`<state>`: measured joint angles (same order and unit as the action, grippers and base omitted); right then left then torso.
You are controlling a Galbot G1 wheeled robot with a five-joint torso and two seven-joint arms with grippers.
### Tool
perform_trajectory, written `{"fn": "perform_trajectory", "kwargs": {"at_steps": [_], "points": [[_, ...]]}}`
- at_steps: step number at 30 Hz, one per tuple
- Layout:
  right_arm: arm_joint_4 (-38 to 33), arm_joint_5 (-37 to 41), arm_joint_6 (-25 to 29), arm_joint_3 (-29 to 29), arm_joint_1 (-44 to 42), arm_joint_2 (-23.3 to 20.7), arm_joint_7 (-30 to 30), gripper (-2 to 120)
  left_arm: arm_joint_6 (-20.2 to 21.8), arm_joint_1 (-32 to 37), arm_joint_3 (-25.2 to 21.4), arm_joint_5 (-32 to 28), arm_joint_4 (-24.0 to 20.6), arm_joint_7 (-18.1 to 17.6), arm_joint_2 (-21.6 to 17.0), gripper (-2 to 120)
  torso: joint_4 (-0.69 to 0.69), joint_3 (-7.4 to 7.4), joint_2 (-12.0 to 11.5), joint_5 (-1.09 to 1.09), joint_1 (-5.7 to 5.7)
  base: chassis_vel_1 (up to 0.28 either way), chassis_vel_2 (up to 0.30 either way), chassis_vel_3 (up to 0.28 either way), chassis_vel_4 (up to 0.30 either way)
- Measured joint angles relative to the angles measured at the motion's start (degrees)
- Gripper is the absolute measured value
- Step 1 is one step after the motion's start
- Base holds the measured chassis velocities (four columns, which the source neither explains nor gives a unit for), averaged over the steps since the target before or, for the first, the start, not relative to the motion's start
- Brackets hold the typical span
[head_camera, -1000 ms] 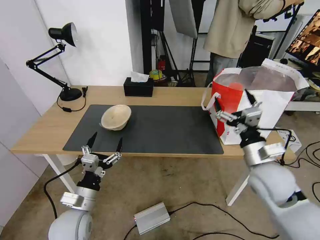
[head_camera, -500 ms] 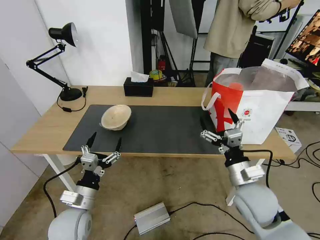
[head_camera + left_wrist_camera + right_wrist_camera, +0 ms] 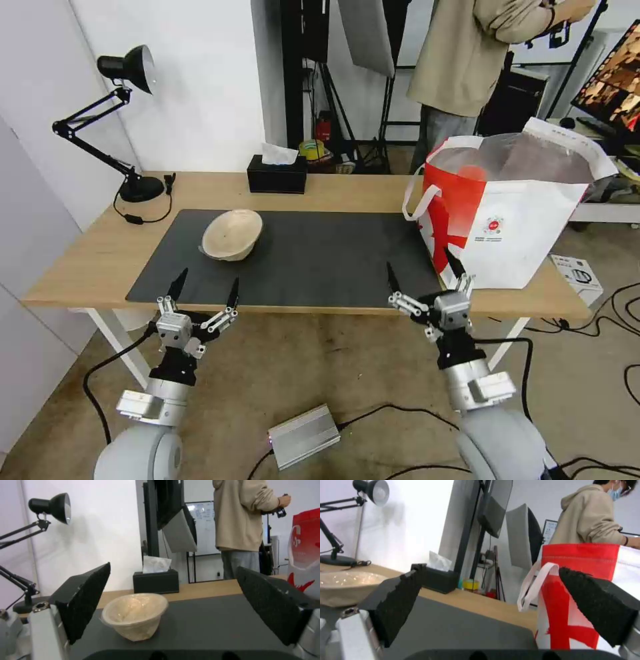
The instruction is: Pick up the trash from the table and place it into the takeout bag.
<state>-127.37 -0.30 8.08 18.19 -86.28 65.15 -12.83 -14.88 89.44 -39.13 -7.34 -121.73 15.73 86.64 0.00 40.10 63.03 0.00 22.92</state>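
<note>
With both claws spread wide and empty, only the beige bowl (image 3: 231, 233) remains, just beyond the left gripper (image 3: 205, 291), while the right gripper (image 3: 423, 275) hangs beside the takeout bag (image 3: 527, 227).

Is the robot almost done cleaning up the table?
Nearly. One piece of trash, the beige bowl, sits on the table's dark mat. The takeout bag stands at the right end; its inside is hidden. Left gripper and right gripper are both open and empty.

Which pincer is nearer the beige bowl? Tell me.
Left. The left pincer hangs open at the table's near edge, just in front of the beige bowl; the right pincer, open, sits far along by the takeout bag.
</note>
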Motion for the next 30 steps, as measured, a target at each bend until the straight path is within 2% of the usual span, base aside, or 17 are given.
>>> {"fn": "perform_trajectory", "kwargs": {"at_steps": [5,15,30], "points": [[-0.4,-0.4,0.1,0.1,-2.4,-0.3,0.1,100,-0.8,0.8,-0.4,-0.1,-0.3,0.0,0.2,100,0.0,0.0,0.0,0.0,0.0,0.0,0.0,0.0,0.0],[-1.1,-0.1,-0.5,4.3,-6.4,-3.0,3.1,100,-1.2,1.4,-0.9,-0.8,-0.9,0.0,-0.1,100,0.01,0.0,0.0,0.0,0.0,0.0,0.0,0.0,0.0],[-2.4,0.2,-0.7,5.6,-8.5,-3.0,4.9,100,-1.6,1.9,-2.0,-1.9,-1.1,0.1,-0.9,100,0.0,0.0,0.0,0.0,0.0,0.0,0.0,0.0,0.0]]}}
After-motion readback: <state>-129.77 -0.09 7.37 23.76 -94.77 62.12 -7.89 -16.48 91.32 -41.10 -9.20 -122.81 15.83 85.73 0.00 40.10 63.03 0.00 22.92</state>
